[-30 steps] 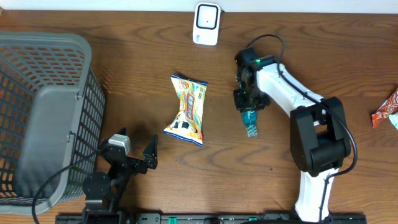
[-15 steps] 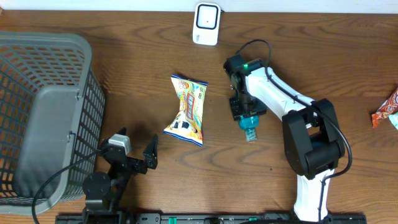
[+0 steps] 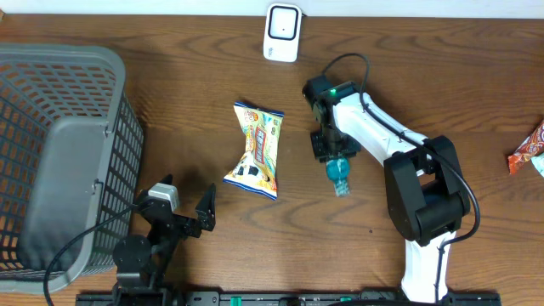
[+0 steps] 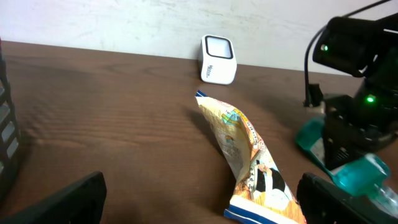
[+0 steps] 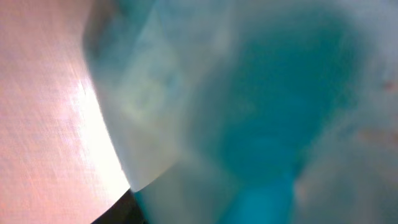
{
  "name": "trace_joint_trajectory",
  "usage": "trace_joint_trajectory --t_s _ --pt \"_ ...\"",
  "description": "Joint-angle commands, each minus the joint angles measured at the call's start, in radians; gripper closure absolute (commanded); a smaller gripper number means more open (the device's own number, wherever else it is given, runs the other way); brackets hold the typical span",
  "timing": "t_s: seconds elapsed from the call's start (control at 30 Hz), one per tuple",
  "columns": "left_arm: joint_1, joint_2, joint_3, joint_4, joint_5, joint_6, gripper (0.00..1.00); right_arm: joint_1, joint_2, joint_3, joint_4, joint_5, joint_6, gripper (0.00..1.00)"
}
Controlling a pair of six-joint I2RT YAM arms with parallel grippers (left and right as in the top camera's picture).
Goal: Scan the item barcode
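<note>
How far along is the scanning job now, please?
Nothing looks done yet: the snack bag lies on the table, apart from the scanner. In hand: the right hand is low beside the bag, not holding it. The left hand rests open. Left: grasp the bag and show its barcode to the scanner.

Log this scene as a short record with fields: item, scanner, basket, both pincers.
item: snack bag, lying on the table, in neither pincer
scanner: white scanner at the far edge, beyond the bag
basket: grey basket, left of the bag
left pincer: open, empty, beside the basket
right pincer: tips down, just right of the bag; open or shut unclear
</note>
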Motion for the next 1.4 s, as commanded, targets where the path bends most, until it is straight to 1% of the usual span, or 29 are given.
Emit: trace_joint_trajectory --t_s 0.0,0.1,0.17,0.27,0.33,0.47,0.6,0.7,0.73,0.77,0.8,0.93,1.0,1.03,1.1,1.2,1.27,1.37 --pt "0.003 -0.003 -0.019 -0.023 0.002 -0.006 0.02 0.005 -0.023 0.014 0.004 0.066 0.03 0.55" --pt "0.003 -0.003 -0.019 -0.023 0.002 -0.006 0.02 0.005 -0.023 0.048 -0.101 0.066 0.073 0.45" --pt "0.003 -0.003 -0.019 -0.023 0.002 -0.006 0.02 0.005 -0.024 0.057 -0.183 0.051 0.1 0.41" --pt "0.003 -0.003 -0.019 -0.023 0.002 -0.006 0.02 0.005 -0.024 0.025 -0.226 -0.028 0.1 0.41" --pt "0.003 -0.003 -0.019 -0.023 0.003 -0.006 0.02 0.005 -0.024 -0.035 -0.203 -0.056 0.1 0.45" --pt "0.003 -0.003 -0.019 -0.023 0.002 -0.006 0.02 0.005 -0.024 -0.171 -0.071 -0.117 0.1 0.53" --pt "0.003 -0.003 -0.019 -0.023 0.002 -0.006 0.02 0.005 -0.024 -0.235 0.016 -0.129 0.1 0.65" --pt "0.003 -0.003 -0.019 -0.023 0.002 -0.006 0.02 0.005 -0.024 -0.245 0.063 -0.113 0.1 0.65" --pt "0.003 -0.003 -0.019 -0.023 0.002 -0.006 0.02 0.008 -0.024 -0.251 0.082 -0.1 0.1 0.6" --pt "0.003 -0.003 -0.019 -0.023 0.002 -0.006 0.02 0.011 -0.024 -0.262 0.106 -0.09 0.099 0.53" --pt "0.003 -0.003 -0.019 -0.023 0.002 -0.006 0.02 0.014 -0.024 -0.28 0.132 -0.092 0.1 0.5" --pt "0.003 -0.003 -0.019 -0.023 0.002 -0.006 0.02 0.029 -0.023 -0.371 0.23 -0.092 0.1 0.45" --pt "0.003 -0.003 -0.019 -0.023 0.002 -0.006 0.02 0.031 -0.023 -0.404 0.266 -0.108 0.1 0.46" --pt "0.003 -0.003 -0.019 -0.023 0.002 -0.006 0.02 0.031 -0.023 -0.412 0.269 -0.114 0.1 0.5" --pt "0.003 -0.003 -0.019 -0.023 0.002 -0.006 0.02 0.03 -0.023 -0.414 0.264 -0.114 0.1 0.62" --pt "0.003 -0.003 -0.019 -0.023 0.002 -0.006 0.02 0.03 -0.023 -0.414 0.265 -0.121 0.1 0.71" --pt "0.003 -0.003 -0.019 -0.023 0.002 -0.006 0.02 0.03 -0.023 -0.414 0.263 -0.136 0.099 0.71" --pt "0.003 -0.003 -0.019 -0.023 0.002 -0.006 0.02 0.03 -0.023 -0.414 0.259 -0.163 0.099 0.66"
